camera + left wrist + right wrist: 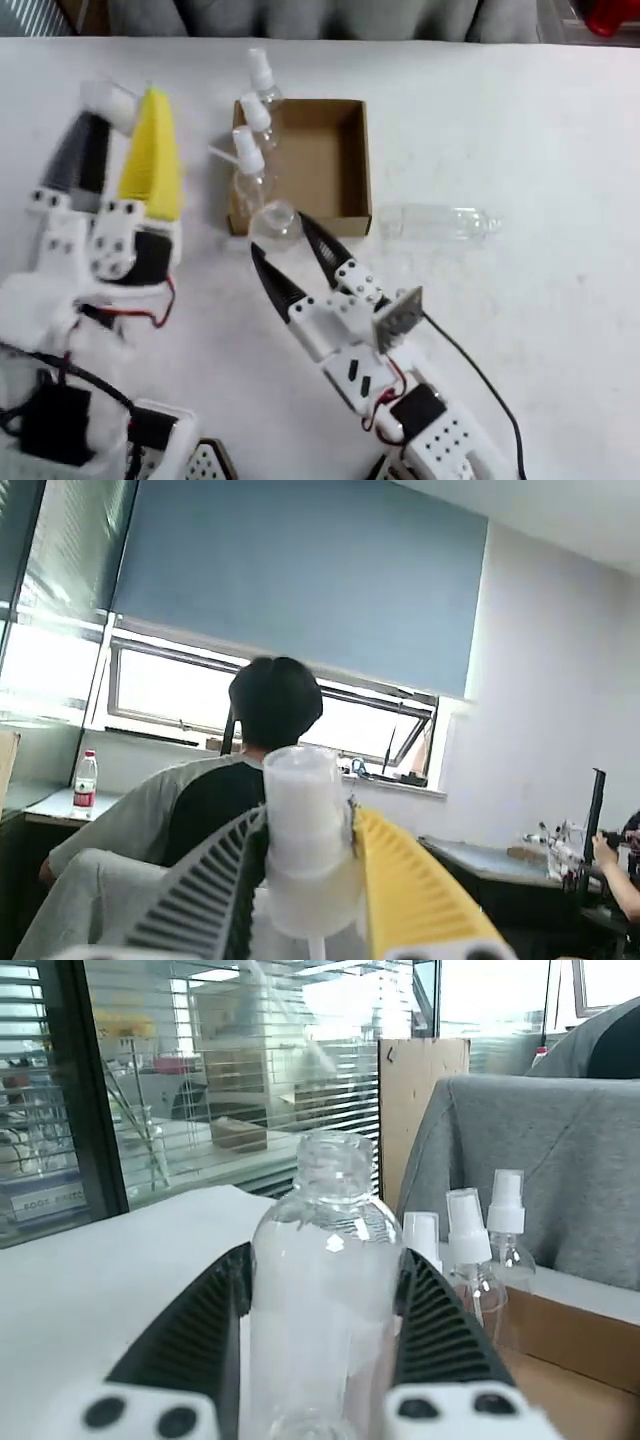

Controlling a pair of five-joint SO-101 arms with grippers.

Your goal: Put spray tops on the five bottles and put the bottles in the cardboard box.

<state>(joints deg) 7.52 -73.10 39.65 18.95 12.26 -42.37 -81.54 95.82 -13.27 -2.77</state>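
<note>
My left gripper is shut on a white spray top, raised over the table's left part; the spray top sits between the grey and yellow fingers. My right gripper has its black fingers closed on a clear uncapped bottle that stands upright just in front of the cardboard box. The bottle has an open neck. Three capped bottles stand along the box's left wall, seemingly inside, and these capped bottles appear past the held one. Another uncapped bottle lies on the table right of the box.
The white table stretches bare to the right and behind the box. Cables and arm bases crowd the near left edge. A person sits beyond the table's far edge.
</note>
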